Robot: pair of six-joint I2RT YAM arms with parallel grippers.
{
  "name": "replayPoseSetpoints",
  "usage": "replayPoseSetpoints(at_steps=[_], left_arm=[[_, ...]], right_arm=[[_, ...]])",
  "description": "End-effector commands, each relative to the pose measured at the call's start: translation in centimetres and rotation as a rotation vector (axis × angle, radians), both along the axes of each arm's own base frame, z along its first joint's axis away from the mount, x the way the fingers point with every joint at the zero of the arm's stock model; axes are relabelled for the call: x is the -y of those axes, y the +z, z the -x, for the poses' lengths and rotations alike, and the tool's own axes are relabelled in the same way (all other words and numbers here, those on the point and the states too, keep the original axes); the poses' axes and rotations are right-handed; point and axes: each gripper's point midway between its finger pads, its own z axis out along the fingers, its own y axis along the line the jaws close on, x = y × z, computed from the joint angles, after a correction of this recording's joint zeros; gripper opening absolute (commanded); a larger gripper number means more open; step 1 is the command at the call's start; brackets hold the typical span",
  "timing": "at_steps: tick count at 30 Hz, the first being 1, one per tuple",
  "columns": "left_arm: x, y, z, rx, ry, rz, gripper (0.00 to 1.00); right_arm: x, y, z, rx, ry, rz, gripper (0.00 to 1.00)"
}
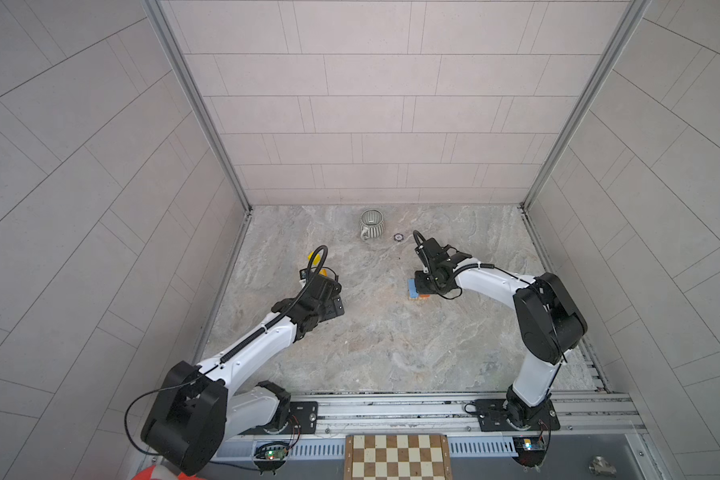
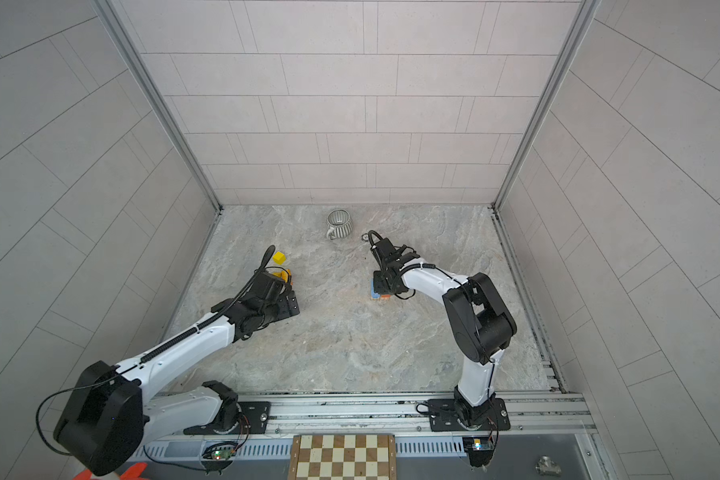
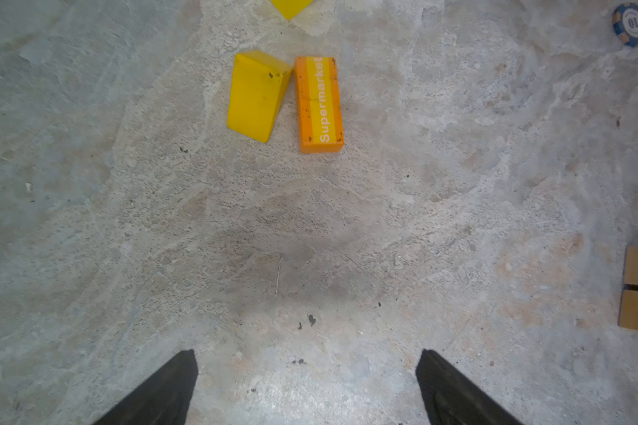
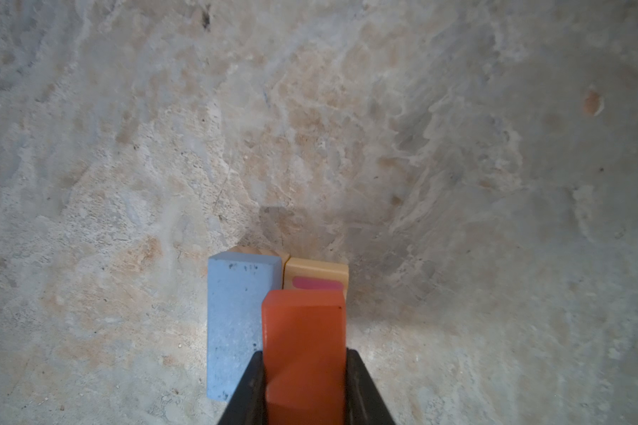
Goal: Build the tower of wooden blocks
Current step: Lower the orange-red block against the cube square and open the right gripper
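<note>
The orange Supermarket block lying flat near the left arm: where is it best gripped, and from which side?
Likely from above, across its long sides, at the end nearer the open left tool. The Supermarket block lies flat, label up; the yellow block nearly touches its far end, but the gap widens toward the near end, leaving room for a finger.

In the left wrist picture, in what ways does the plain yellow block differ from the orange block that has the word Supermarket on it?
The yellow block is plain, while the orange Supermarket block has a paler stripe with white lettering. The yellow block lies slanted to the orange one, so they almost meet at one end and spread apart at the other. Both lie flat on the stone table, and the open left gripper holds neither.
</note>
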Motion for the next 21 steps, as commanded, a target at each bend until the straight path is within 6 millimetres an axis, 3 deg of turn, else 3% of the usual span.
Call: replayPoseSetpoints(at_steps=[1,21], left_arm=[[-0.3,-0.3,0.0,-0.003,0.002,-0.011,1.00],[0.2,0.8,0.2,0.000,-0.011,0.019,1.00]], right_arm=[[0.1,0.1,-0.3,-0.001,-0.023,-0.001,0.28],[0.1,0.9,-0.2,0.012,-0.030,-0.013,0.40]])
